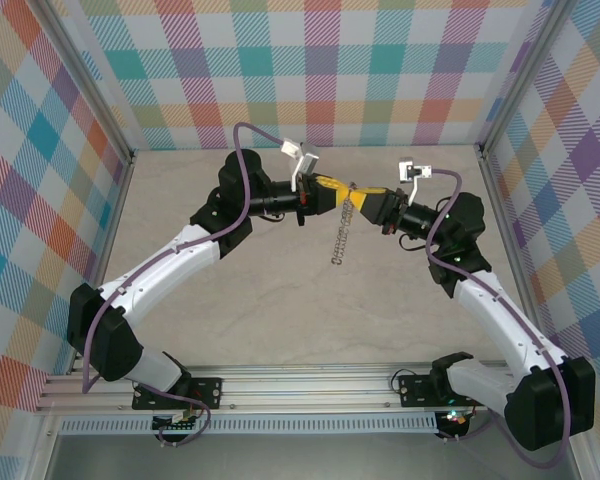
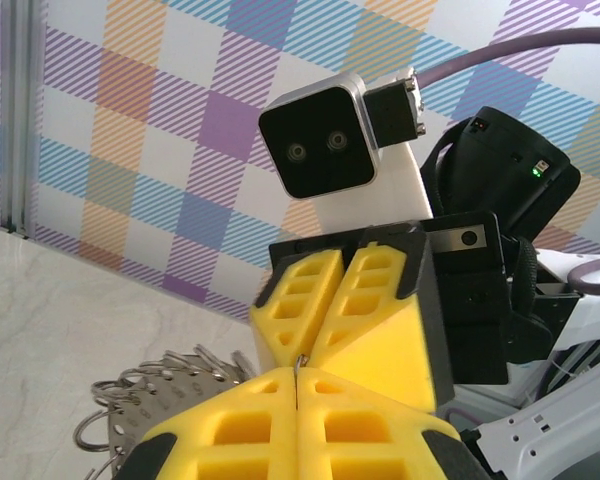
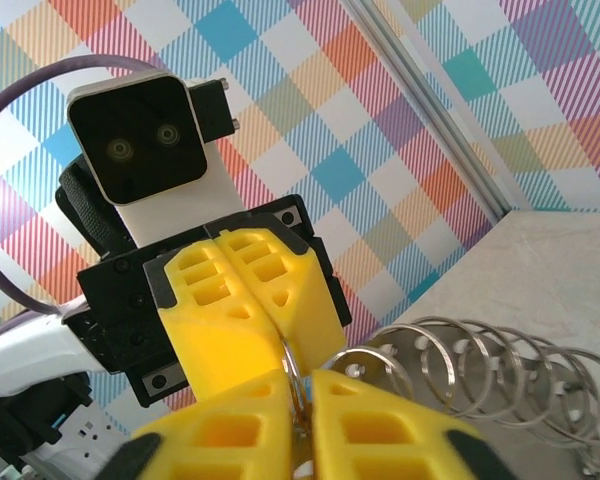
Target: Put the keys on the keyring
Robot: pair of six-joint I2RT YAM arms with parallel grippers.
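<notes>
My left gripper (image 1: 344,196) and right gripper (image 1: 362,203) meet tip to tip above the middle of the table, both shut. The keyring (image 1: 341,238) hangs below them like a chain of silvery loops. In the left wrist view a thin dark metal edge (image 2: 298,378) of the keyring (image 2: 160,388) is pinched between my yellow fingers (image 2: 230,430). In the right wrist view a silvery loop (image 3: 292,362) runs from the left gripper's fingers (image 3: 242,290) into my right gripper (image 3: 299,400).
The beige tabletop (image 1: 240,300) lies under the arms, ringed by checked walls (image 1: 320,70) on three sides. An aluminium rail (image 1: 310,385) carries both arm bases at the near edge. Purple cables (image 1: 242,160) loop above each wrist.
</notes>
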